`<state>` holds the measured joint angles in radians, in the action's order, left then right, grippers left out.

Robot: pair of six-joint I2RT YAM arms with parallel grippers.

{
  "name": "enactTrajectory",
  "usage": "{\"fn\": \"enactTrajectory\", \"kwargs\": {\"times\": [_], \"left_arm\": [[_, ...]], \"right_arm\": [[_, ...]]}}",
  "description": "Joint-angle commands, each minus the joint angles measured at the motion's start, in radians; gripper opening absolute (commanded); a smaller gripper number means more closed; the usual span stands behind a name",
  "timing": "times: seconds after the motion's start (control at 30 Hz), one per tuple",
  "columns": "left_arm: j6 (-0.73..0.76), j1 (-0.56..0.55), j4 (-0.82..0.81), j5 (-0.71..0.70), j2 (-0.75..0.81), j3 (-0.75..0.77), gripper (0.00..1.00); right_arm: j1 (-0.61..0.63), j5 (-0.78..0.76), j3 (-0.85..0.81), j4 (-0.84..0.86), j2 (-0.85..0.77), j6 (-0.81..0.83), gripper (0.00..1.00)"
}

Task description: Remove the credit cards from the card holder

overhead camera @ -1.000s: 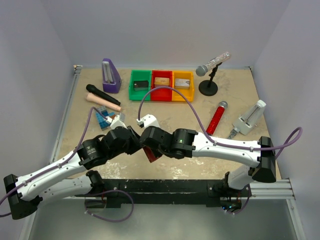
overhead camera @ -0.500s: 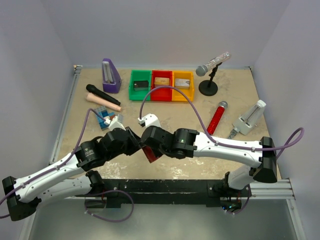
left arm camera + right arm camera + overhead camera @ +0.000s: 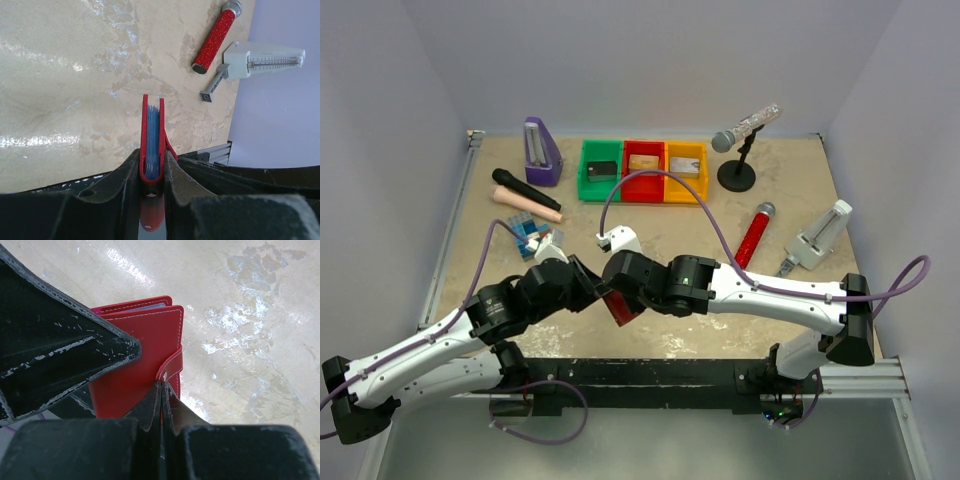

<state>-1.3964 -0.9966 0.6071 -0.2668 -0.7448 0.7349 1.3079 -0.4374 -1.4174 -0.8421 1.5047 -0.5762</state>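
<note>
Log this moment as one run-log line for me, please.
left gripper: shut on card holder | right gripper: shut on snap tab | card holder: folded

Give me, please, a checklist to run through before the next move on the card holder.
1. Left gripper clamps the card holder edgewise: ok.
2. Right gripper pinches the snap tab: ok.
3. Snap undone: cannot tell.
4. Covers spread enough to reach inside: not ok, they lie close together.
5. Credit cards visible: cannot tell, only blue pocket edges show.
</note>
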Motion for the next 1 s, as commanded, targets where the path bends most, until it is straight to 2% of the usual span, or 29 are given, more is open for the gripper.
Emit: {"fn": "enactTrajectory", "kwargs": {"times": [0.0, 0.43, 0.63, 0.7, 0.8, 0.87, 0.97], "left_arm": [[-0.013, -0.005, -0.009, -0.023, 0.025, -0.009, 0.00], [0.008, -0.005, -0.018, -0.029, 0.024, -0.017, 0.00], [0.077, -0.004, -0.064, -0.026, 0.025, -0.045, 0.00], [0.173, -0.004, -0.127, -0.020, 0.025, -0.061, 0.00], [0.411, -0.004, -0.335, 0.067, 0.051, -0.144, 0.00], [0.450, -0.002, -0.470, 0.110, 0.105, -0.227, 0.00], [0.459, 0.010, -0.699, 0.181, 0.220, -0.372, 0.00]], "right_arm": [[-0.019, -0.087, -0.026, -0.092, -0.015, -0.004, 0.00], [-0.025, -0.067, 0.008, -0.049, -0.063, -0.001, 0.00], [-0.025, -0.040, 0.047, -0.002, -0.150, 0.013, 0.11], [-0.025, 0.029, 0.102, 0.090, -0.211, 0.045, 0.13], [-0.025, 0.182, 0.257, 0.318, -0.312, 0.127, 0.27], [-0.027, 0.250, 0.348, 0.429, -0.372, 0.133, 0.32], [-0.041, 0.394, 0.402, 0.462, -0.431, 0.127, 0.32]]}}
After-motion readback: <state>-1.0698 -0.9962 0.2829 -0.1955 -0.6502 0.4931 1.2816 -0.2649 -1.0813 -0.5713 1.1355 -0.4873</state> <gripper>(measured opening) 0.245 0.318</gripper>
